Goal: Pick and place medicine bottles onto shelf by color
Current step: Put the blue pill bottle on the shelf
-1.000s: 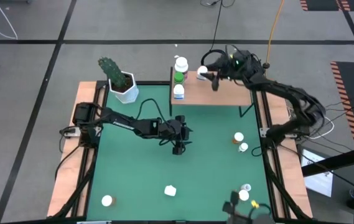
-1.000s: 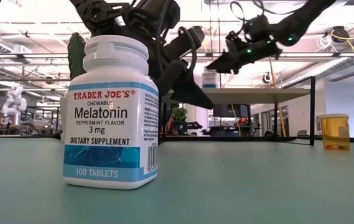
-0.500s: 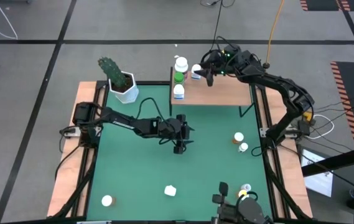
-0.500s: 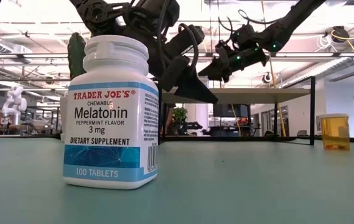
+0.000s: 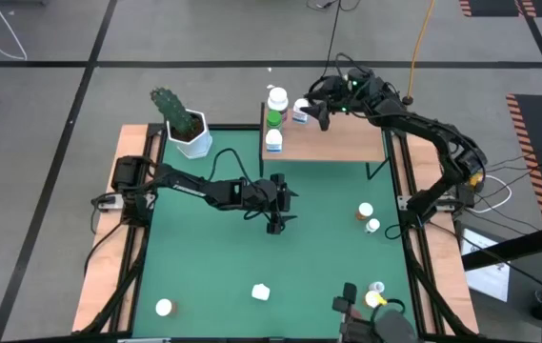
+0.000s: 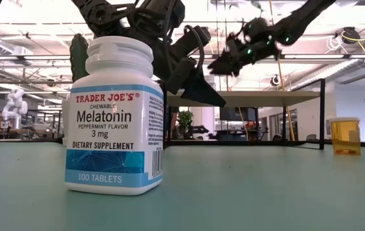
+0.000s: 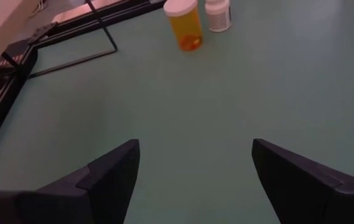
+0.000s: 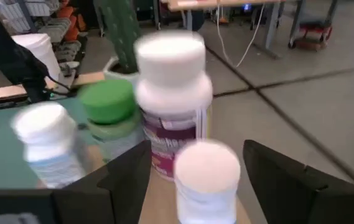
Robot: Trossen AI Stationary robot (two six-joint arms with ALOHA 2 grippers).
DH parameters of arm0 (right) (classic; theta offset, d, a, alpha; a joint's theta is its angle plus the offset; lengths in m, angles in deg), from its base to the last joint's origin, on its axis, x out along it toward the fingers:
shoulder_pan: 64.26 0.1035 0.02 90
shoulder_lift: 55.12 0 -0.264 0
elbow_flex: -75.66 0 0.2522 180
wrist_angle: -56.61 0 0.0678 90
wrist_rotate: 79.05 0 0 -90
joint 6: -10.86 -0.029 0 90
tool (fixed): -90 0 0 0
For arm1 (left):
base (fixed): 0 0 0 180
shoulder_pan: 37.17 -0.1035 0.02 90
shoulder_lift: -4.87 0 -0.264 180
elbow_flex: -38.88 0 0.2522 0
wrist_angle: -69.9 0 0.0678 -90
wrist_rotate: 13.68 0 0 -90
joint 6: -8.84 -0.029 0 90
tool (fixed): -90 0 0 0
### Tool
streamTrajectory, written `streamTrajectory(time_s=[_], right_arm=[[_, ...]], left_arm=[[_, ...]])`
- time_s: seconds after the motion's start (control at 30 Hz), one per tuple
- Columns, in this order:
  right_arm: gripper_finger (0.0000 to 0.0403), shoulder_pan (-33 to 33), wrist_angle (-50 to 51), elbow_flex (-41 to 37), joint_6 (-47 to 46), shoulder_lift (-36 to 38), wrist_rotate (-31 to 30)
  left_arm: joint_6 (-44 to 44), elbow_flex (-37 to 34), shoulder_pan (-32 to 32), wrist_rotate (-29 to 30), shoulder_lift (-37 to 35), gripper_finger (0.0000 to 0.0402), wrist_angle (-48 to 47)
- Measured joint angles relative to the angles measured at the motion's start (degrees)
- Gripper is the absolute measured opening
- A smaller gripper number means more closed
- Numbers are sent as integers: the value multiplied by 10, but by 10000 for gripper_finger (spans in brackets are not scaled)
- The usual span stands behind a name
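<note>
your right gripper point(image 8: 192, 186) stands released around a white-capped bottle point(image 8: 206, 177) on the shelf point(image 5: 342, 143) beside like bottles – your left gripper point(image 7: 192, 180) hangs spread, empty.

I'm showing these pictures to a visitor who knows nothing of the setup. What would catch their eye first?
The big Melatonin bottle filling the low view's foreground, on the green mat. Next, the right gripper over the shelf, open around a white-capped bottle beside three bottles already standing there. The left gripper hangs open and empty above mid-mat.
</note>
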Motion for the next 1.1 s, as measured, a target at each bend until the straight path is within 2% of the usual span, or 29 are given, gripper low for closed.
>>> streamTrajectory(time_s=[0.2,0.3,0.4,0.57,0.73,0.97,1.1], right_arm=[[251,22,100,-7,26,94,-1],[249,59,164,-41,16,144,-49],[241,118,167,-119,19,193,-118],[228,228,75,-258,-12,280,-203],[227,308,-51,-382,-77,340,-209],[226,381,-246,-526,-115,340,-228],[226,400,-266,-544,-78,328,-242]], left_arm=[[-12,0,0,0,0,311,-8],[6,0,3,3,0,311,-15],[7,0,9,19,0,310,-27],[-3,0,13,26,0,310,-54],[20,0,13,28,0,310,-58],[30,0,14,28,-8,310,-79],[45,0,23,28,-39,310,-123]])
